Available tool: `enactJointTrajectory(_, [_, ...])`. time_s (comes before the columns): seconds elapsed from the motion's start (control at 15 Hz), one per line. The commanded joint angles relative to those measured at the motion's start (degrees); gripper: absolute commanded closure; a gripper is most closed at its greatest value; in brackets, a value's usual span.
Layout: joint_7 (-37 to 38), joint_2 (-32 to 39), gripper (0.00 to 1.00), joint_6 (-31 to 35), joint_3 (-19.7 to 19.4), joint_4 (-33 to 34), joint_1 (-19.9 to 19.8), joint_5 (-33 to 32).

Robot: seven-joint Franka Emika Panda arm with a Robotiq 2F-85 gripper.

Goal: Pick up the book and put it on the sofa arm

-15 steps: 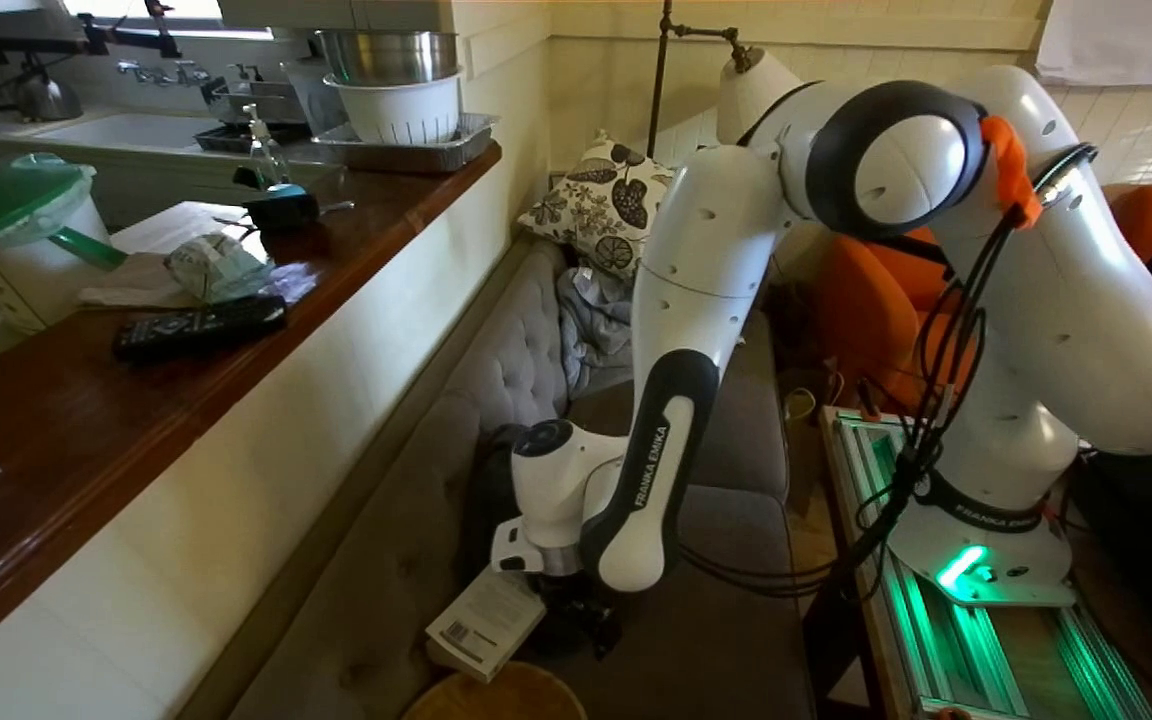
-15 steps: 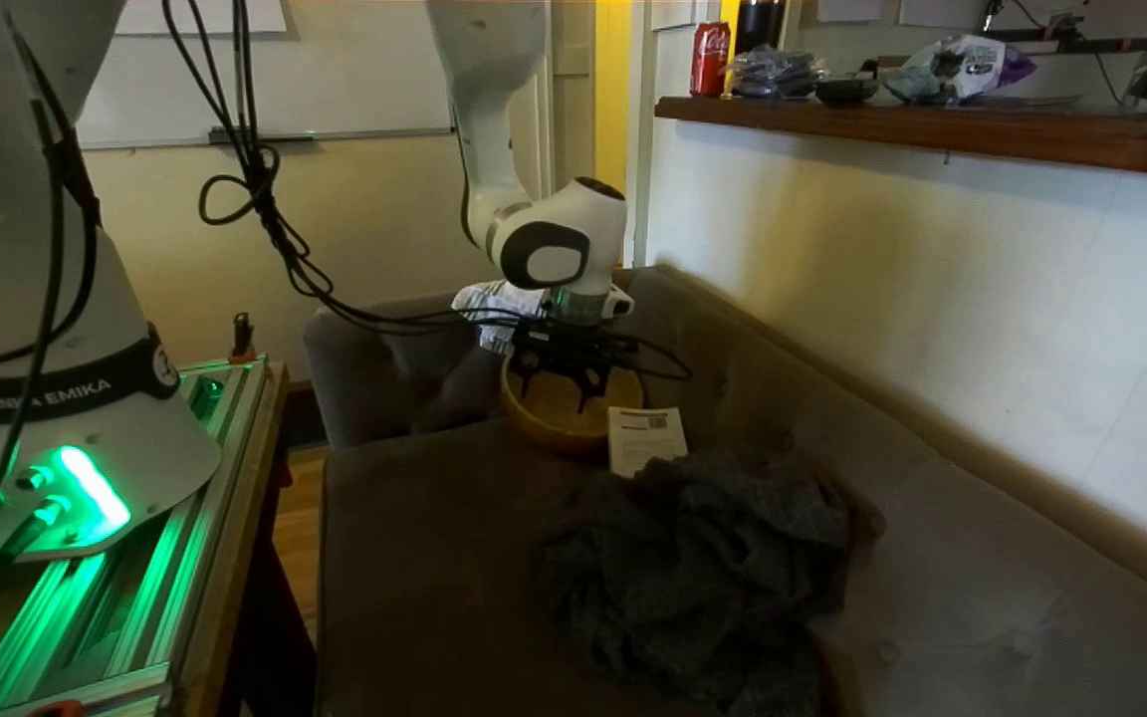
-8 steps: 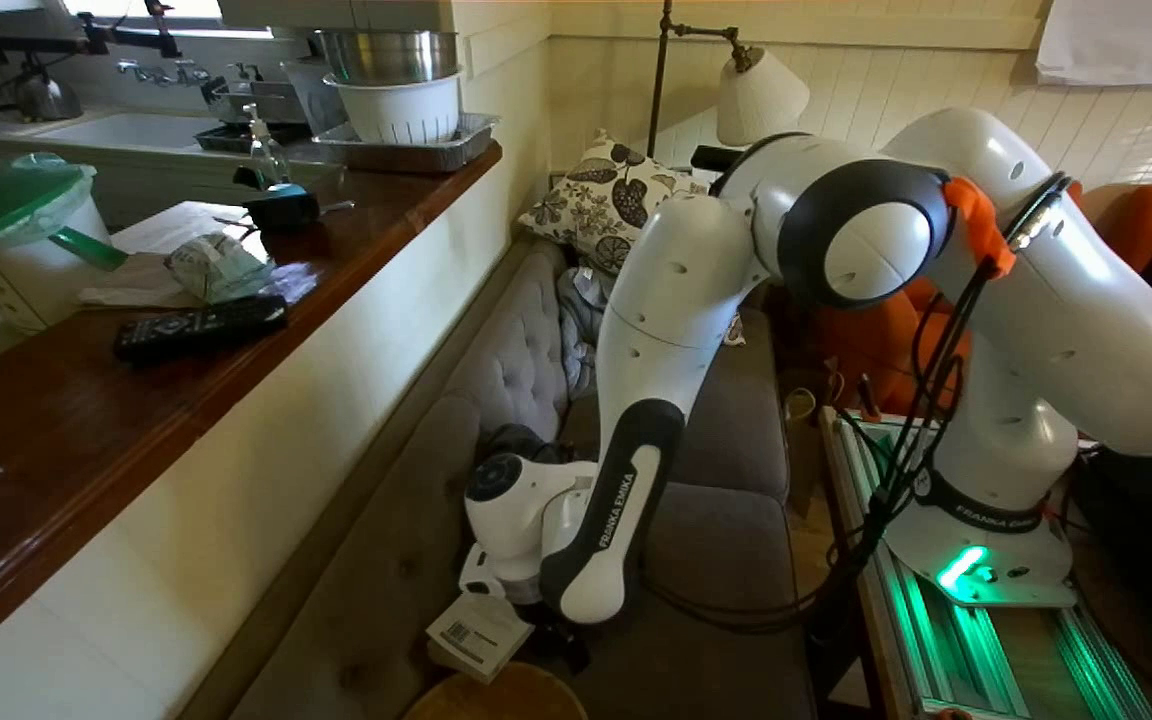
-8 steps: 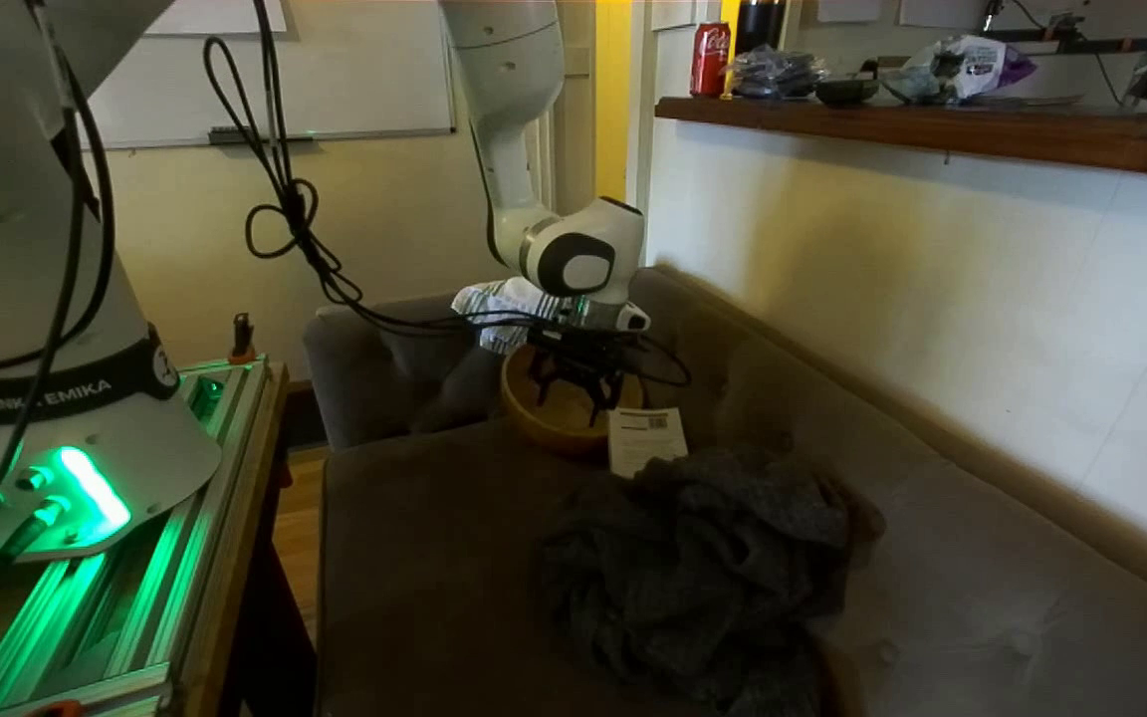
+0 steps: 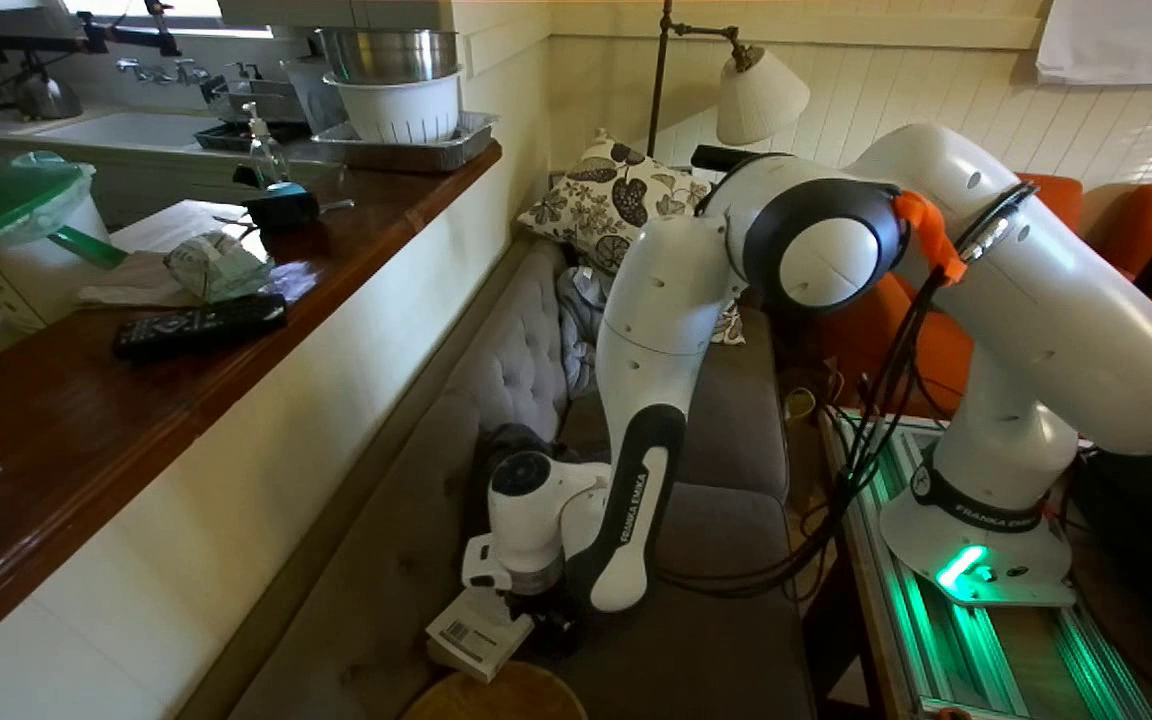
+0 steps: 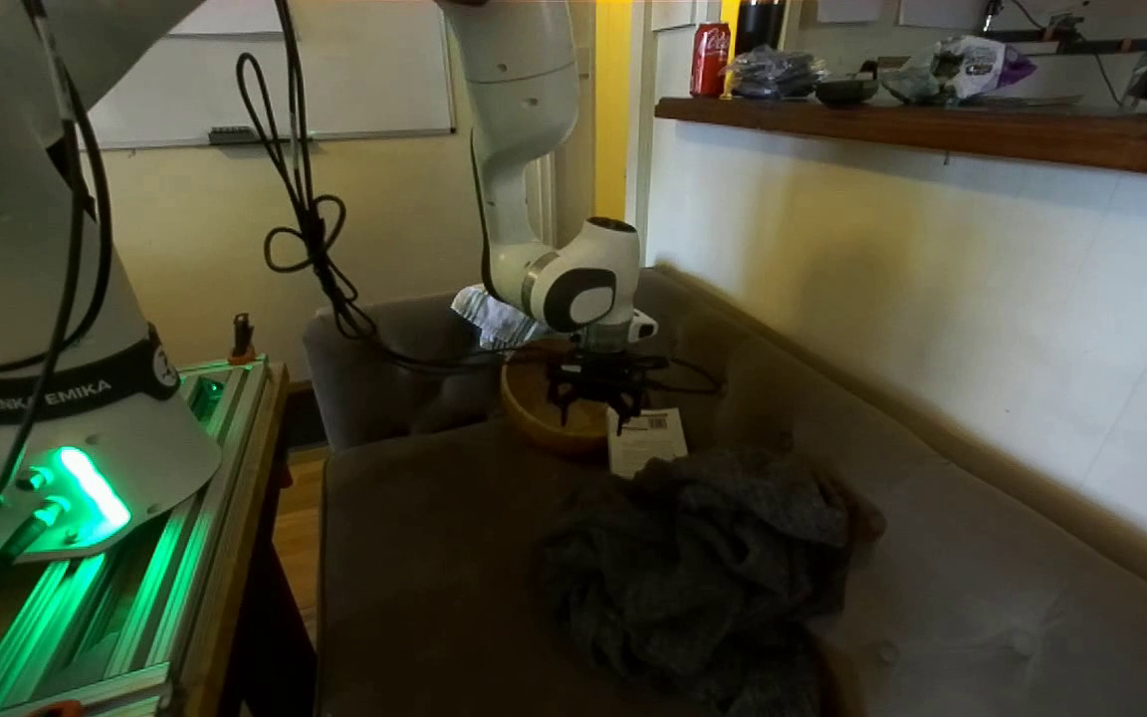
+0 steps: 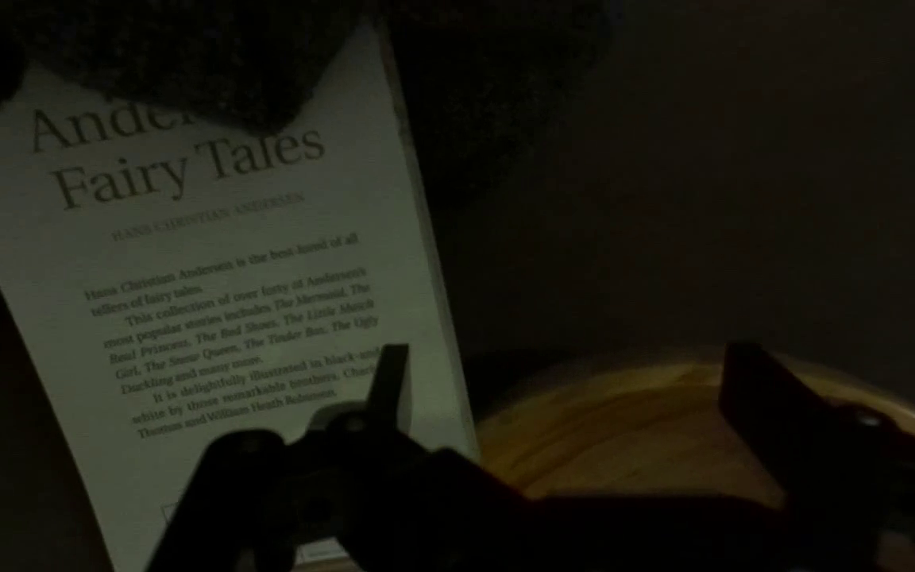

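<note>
Book (image 7: 227,262): is lying on the sofa (image 6: 414,568), just beside the bowl (image 6: 554,433), its pale back cover facing up and the words "Fairy Tales" showing; whether it is tilting is hard to tell.
Gripper (image 7: 567,349): is hanging near the book, grasping nothing; its fingers are standing wide apart, one showing over the cover close to a long edge, the other over the bowl. Contact cannot be told.
Book's body: is probably weighing little and holding its shape as a thick, closed block.
Cover: is looking stiff and smooth, so it may be slipping under a weak pinch.
Pages: are likely fanning or creasing if one cover alone is being pulled; nothing else is seeming fragile.
Long edge: is probably offering the best hold, on the bowl side, with both covers being squeezed together; the full width is looking too broad for the finger gap.
Blanket (image 6: 703,578): is draping a dark corner over the title end of the book, and could be dragging along in a lift.
Bowl's rim: is crowding that long edge, so a finger could be catching on it.
Sofa arm (image 6: 374,388): is standing beyond the bowl in an exterior view, a striped cloth (image 6: 494,314) lying on it; the task is probably standing at the approach, the book not yet lifted.
</note>
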Motion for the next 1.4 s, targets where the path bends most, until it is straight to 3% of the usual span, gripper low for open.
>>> enactJointTrajectory(0.0, [-3.04, 2.17, 0.00, 4.52, -1.51, -0.31, -2.22, -6.66])
enactJointTrajectory(0.07, [-2.70, 3.19, 0.00, 5.26, -0.71, 0.44, -3.65, -6.36])
enactJointTrajectory(0.33, [-0.73, 2.46, 0.00, 3.18, -0.89, 0.31, -3.11, -5.91])
enactJointTrajectory(0.47, [-0.34, 4.29, 0.00, 5.85, -0.55, 1.92, -3.71, -5.73])
enactJointTrajectory(1.0, [1.73, 12.93, 0.00, 12.20, -3.75, 10.18, -1.40, -6.22])
enactJointTrajectory(1.33, [4.90, 16.91, 0.00, 17.99, -7.35, 13.88, 2.78, -5.93])
